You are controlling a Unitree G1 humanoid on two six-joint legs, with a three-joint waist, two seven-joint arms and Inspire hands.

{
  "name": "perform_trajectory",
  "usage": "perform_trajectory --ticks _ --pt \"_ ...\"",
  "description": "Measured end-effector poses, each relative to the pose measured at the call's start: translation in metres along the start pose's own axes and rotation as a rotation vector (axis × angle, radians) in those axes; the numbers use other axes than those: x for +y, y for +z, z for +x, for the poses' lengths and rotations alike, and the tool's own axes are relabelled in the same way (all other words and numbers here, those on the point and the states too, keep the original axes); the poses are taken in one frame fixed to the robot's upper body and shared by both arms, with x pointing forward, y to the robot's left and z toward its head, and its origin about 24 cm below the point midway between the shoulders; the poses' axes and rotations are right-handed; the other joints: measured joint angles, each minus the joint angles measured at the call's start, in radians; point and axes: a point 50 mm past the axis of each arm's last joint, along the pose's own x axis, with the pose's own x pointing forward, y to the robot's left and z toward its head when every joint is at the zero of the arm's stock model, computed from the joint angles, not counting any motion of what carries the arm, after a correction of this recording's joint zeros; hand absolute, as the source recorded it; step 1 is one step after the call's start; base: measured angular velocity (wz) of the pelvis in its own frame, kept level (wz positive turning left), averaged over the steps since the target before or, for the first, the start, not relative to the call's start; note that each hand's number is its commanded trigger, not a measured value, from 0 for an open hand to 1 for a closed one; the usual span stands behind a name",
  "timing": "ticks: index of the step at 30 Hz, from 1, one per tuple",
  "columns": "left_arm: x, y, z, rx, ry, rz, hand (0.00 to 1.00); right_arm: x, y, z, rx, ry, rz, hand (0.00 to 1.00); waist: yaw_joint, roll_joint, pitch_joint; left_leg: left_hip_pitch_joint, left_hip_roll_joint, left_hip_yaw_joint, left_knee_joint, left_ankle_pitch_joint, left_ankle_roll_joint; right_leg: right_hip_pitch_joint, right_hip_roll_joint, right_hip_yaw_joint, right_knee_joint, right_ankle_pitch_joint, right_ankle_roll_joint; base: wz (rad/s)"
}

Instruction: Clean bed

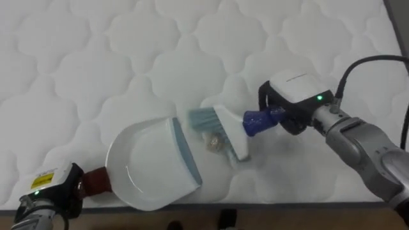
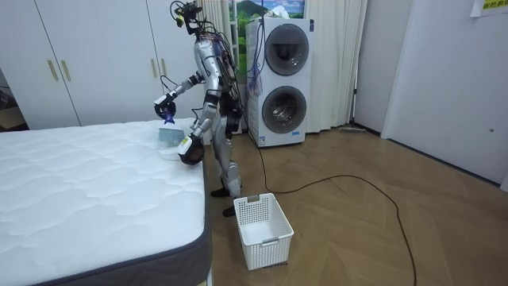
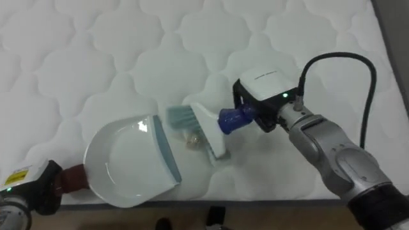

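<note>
A white dustpan (image 1: 150,163) with a dark red handle lies on the quilted white mattress (image 1: 128,57) near its front edge, mouth facing right. My left hand (image 1: 54,185) is at the handle, lower left; its fingers are hidden. My right hand (image 1: 291,102) is shut on the blue handle of a small white brush (image 1: 223,128) with pale blue bristles. The brush head rests on the mattress just right of the pan's lip. A small crumpled scrap (image 1: 214,144) lies under the brush head, beside the pan's mouth. In the room view I stand at the bed's right side, bent over it.
The mattress edge (image 1: 255,206) runs along the bottom of the eye views. In the room view a white laundry basket (image 2: 264,230) stands on the wood floor by the bed's corner, and stacked washing machines (image 2: 282,79) stand behind me.
</note>
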Motion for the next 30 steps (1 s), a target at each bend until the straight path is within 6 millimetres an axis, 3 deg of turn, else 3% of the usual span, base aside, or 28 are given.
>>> perform_trajectory --ticks 6,9,22,30 --pt "-0.007 0.001 -0.002 0.01 -0.017 0.015 1.0 0.001 0.018 0.002 -0.084 0.04 0.095 1.0 0.0 0.028 -0.001 -0.001 0.001 -0.003 0.005 -0.001 0.001 0.0 -0.005 -0.005 0.003 0.0 0.0 0.01" --pt "-0.01 0.003 -0.003 0.009 -0.025 0.011 1.0 0.006 0.022 0.002 -0.097 0.057 0.158 1.0 0.0 0.037 -0.007 -0.002 0.0 -0.005 0.008 -0.001 0.001 0.002 -0.006 -0.008 0.003 0.0 0.0 0.01" --pt "-0.017 -0.001 -0.008 0.02 -0.048 0.015 1.0 0.012 0.027 0.001 -0.129 0.101 0.372 1.0 -0.004 0.038 -0.0085 -0.007 -0.002 -0.007 0.015 0.0 0.002 0.002 -0.012 -0.016 0.007 -0.001 0.0 0.0" --pt "-0.019 -0.002 -0.007 0.027 -0.048 0.007 1.0 0.029 0.017 0.002 -0.075 0.163 0.487 1.0 -0.009 0.033 -0.0075 -0.014 -0.01 -0.011 0.012 0.001 0.004 0.0 -0.014 -0.018 0.002 -0.002 0.002 0.02"
